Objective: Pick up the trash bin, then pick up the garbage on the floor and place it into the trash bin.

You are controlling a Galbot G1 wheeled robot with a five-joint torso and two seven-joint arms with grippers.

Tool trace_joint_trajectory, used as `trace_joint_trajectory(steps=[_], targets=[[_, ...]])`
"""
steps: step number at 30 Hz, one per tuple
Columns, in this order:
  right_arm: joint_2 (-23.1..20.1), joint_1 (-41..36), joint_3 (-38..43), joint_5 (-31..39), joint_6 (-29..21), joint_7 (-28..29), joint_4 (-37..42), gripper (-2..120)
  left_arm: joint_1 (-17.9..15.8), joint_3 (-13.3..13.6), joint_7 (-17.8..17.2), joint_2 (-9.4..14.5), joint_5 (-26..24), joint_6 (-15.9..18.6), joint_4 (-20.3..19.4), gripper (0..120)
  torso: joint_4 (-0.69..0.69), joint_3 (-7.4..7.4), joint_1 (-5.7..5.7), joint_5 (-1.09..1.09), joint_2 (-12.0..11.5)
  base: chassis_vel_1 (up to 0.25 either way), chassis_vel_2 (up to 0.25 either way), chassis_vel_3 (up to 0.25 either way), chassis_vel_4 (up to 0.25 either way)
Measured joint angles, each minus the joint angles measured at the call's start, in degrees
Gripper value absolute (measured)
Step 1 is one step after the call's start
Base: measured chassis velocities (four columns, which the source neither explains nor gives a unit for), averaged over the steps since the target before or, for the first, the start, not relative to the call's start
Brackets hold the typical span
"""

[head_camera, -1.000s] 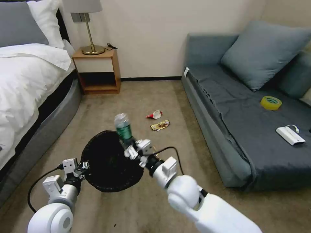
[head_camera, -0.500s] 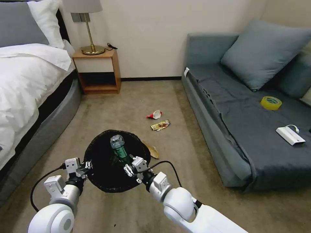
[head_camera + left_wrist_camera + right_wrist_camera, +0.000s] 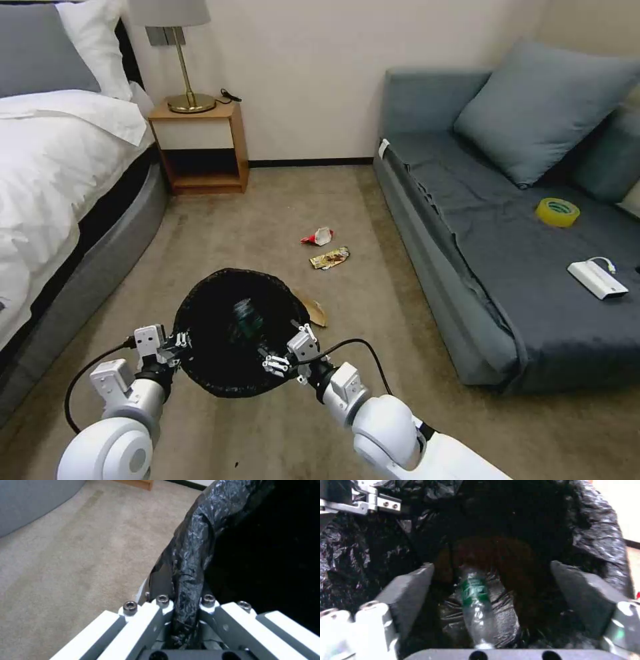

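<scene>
Our left hand (image 3: 175, 347) is clenched on the near-left rim of the trash bin (image 3: 220, 373), its fingers pinching the black liner – the left wrist view shows the rim (image 3: 190, 580) held between them – so the bin hangs off the floor just in front of us. Inside, the bottle (image 3: 475, 600) with the green label lies on the crumpled liner at the bottom. Our right hand (image 3: 285, 357) sits over the bin's near-right rim, released and holding nothing, its fingers (image 3: 408, 592) spread wide above the bottle.

We judge the first drop done and three pieces left. The brown scrap (image 3: 315, 311) lies on the carpet just beside the bin's far-right edge; farther off sit the gold wrapper (image 3: 329, 257) and the red-and-white wrapper (image 3: 319, 236), close together. The next move calls for lifting the right hand clear of the rim and reaching down to the brown scrap – flat on carpet, so probably a low, careful pinch
</scene>
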Motion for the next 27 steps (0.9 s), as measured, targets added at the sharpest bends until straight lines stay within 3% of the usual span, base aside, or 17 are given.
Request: trace_joint_trajectory(steps=[6,12,16,19,27], targets=[[0.79,-0.91,2.81,-0.77,0.32,1.44,2.54,100,0.31,-0.67,-0.23,-0.32,0.21,-0.18,-0.26,1,0.01,0.00,0.00,0.01,0.00,0.000,0.000,0.000,0.000],[-2.00,-4.59,9.05,-3.69,1.74,6.69,8.05,100,0.27,-1.12,-0.93,-0.63,0.18,-0.48,-1.11,1,0.00,0.00,0.00,0.01,0.00,0.000,0.000,0.000,0.000],[-3.42,-11.48,16.65,-9.78,3.00,11.71,11.26,100,0.21,-1.43,-1.03,-1.01,0.54,-0.67,-1.44,1,0.01,0.00,-0.01,0.01,0.00,0.000,0.000,0.000,0.000],[-0.85,-19.99,22.78,-12.71,4.83,14.95,11.94,100,0.18,-1.41,-1.11,-1.36,1.20,-0.74,-1.49,1,-0.02,-0.01,-0.01,0.02,0.00,0.000,0.000,0.000,0.000],[4.84,-26.40,27.80,-14.78,6.39,15.22,14.03,100,0.15,-1.17,-1.19,-1.54,2.22,-0.76,-2.05,1,0.01,-0.01,-0.01,0.02,0.00,0.000,0.000,0.000,0.000]])
